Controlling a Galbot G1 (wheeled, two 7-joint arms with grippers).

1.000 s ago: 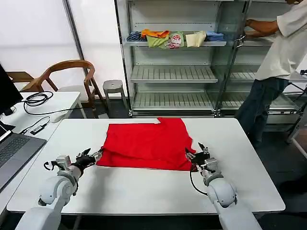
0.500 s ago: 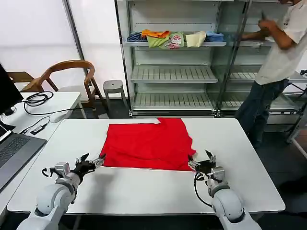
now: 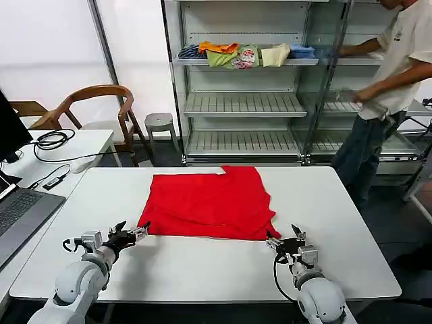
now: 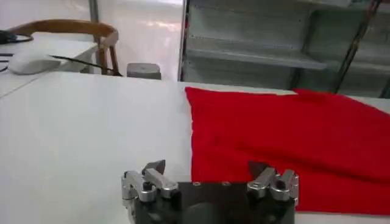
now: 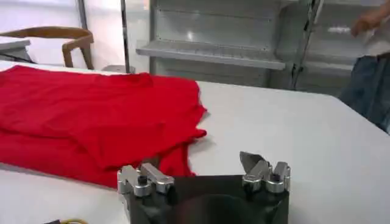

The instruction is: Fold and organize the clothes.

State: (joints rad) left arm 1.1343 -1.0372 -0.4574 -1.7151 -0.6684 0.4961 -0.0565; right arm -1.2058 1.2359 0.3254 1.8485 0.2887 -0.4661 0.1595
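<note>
Claws lowering onto the red T-shirt (image 3: pixel 209 204), left claw (image 3: pixel 133 233) open, right claw (image 3: pixel 284 240) open, shirt lying folded on table (image 3: pixel 202 266).

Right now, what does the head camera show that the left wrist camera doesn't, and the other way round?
Head view alone: both grippers at once, the left gripper and right gripper, each open at the red T-shirt's near corners, plus folded garments on the shelf, a laptop and a person by the shelving. Left wrist view alone: a close look at the left gripper's spread fingers, either side of the shirt's edge. Both: the shirt flat on the white table, and the wooden chair.
</note>
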